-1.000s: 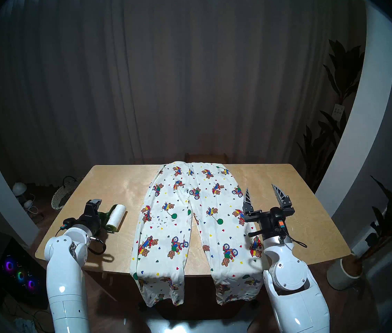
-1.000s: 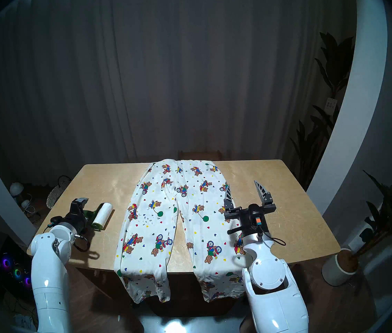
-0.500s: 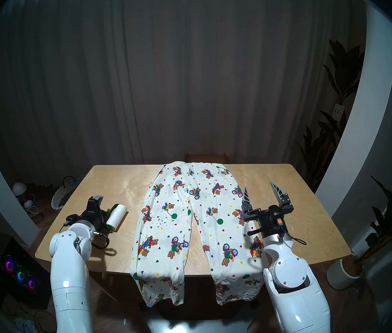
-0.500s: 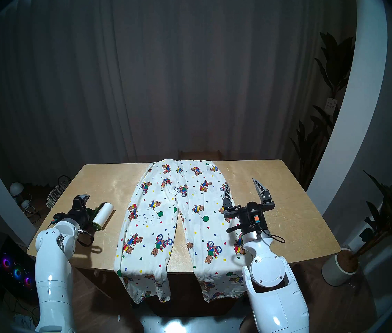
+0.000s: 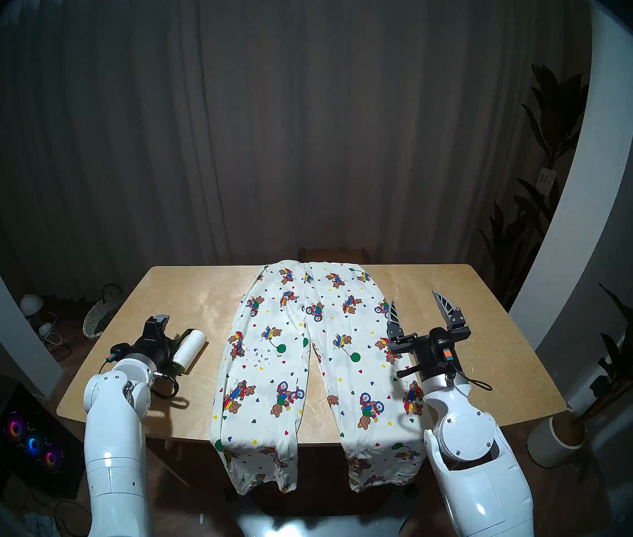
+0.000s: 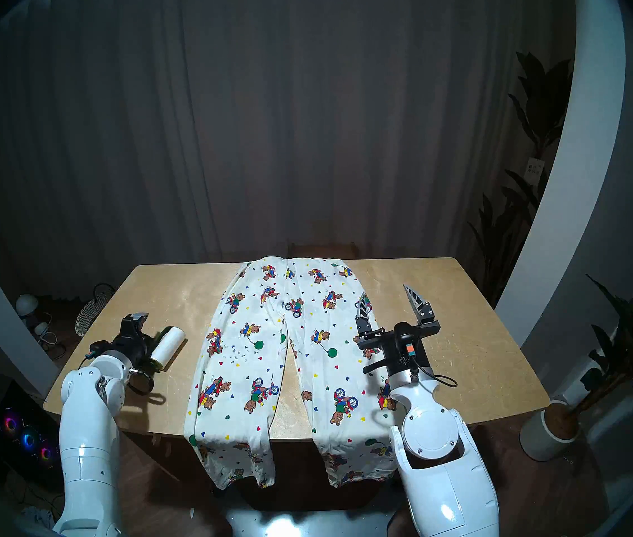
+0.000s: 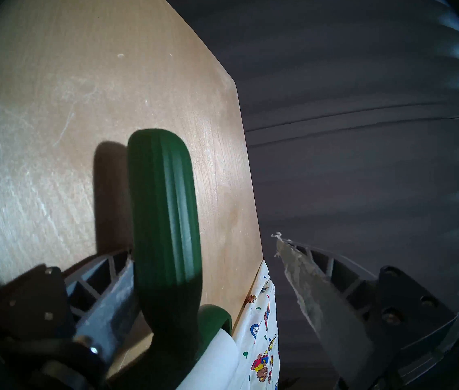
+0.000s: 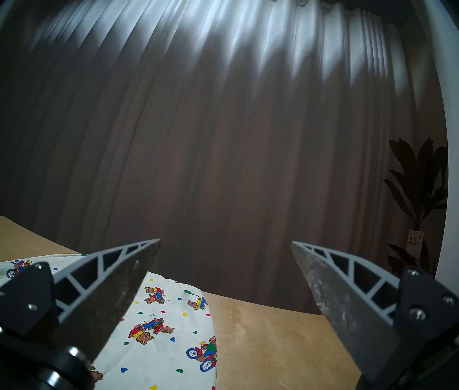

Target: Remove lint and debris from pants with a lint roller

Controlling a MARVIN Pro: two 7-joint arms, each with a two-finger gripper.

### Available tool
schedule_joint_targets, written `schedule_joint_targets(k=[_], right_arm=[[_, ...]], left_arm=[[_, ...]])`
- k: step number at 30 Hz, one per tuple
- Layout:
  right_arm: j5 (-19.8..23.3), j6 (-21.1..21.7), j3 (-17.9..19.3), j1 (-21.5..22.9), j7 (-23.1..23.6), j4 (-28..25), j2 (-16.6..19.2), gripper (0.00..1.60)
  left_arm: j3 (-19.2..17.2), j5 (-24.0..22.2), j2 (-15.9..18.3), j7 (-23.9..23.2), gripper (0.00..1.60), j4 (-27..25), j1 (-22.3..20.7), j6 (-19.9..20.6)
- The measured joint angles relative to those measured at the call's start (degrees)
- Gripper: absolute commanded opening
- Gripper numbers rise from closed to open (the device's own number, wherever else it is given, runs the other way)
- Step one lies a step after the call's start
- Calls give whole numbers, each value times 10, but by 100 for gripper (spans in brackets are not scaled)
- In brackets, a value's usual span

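Dark pleated curtains [image 5: 268,137] fill the upper half of both head views, and below them a pale wooden surface [image 5: 481,369] takes up the lower middle of the frame. Cream-white pants [image 5: 295,369] printed with bears on bikes, hearts and green balloons lie flat down the centre of the surface, waistband toward the top of the frame, both leg ends hanging over the near edge at the bottom.

On the leg toward the left of the frame, a small cluster of grey-dark lint and debris [image 5: 262,357] sits just left of a printed green balloon.

Left of the pants, apart from the fabric, the lint roller [image 5: 189,347] lies on the surface, its white roll slanting toward the upper right. The left gripper [image 7: 208,257] is at the roller's dark green handle [image 7: 163,206]. In the left wrist view the handle stands between the two fingers [image 7: 307,279]: it lies against the lower-left one, while the lower-right one stands clear of it with a wide gap, so the fingers are spread and not clamped.

At the right of the frame, the right gripper [image 5: 417,305] hangs over the outer edge of the other pant leg, its fingers [image 8: 127,271] pointing up and wide apart, holding nothing. A potted plant [image 5: 555,199] stands at the right edge.
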Motion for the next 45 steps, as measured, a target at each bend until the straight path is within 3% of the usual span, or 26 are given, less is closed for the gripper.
schedule_joint_targets(k=[1, 2, 5, 6, 7, 8, 14, 20, 21, 31, 37, 45], right_arm=[[0, 0, 0, 0, -1, 0, 0, 160], [0, 0, 1, 0, -2, 0, 0, 160], [2, -1, 2, 0, -5, 0, -1, 160], [3, -1, 3, 0, -6, 0, -1, 160], [3, -1, 4, 0, -6, 0, -1, 160], [4, -1, 5, 0, -7, -1, -1, 160], [10, -1, 7, -1, -11, -1, -2, 160], [21, 3, 0, -1, -10, -1, -4, 160], [28, 18, -11, -1, -4, -3, -8, 160], [45, 81, -55, -8, 30, -6, -14, 160], [39, 130, -81, -7, 55, -7, -10, 160], [17, 180, -107, 22, 98, 10, 8, 160]], left_arm=[[0, 1, 1, 0, 78, 0, 0, 2], [1, 1, 1, 0, 65, 0, 0, 2], [1, 2, 2, 0, 61, 0, 0, 4], [1, 2, 2, 0, 51, 0, 1, 4], [1, 3, 2, 0, 14, 0, 1, 4], [1, 3, 2, 0, 0, -1, 1, 4], [1, 7, 0, -2, 0, -5, 4, 1], [-2, 26, -15, -5, 0, -41, 34, -24], [-6, 38, -22, -19, 0, -61, 54, -40], [-9, 61, -38, -73, 0, -116, 100, -72], [15, 90, -44, -108, 0, -154, 121, -84], [74, 163, -46, -133, 0, -208, 140, -108]])
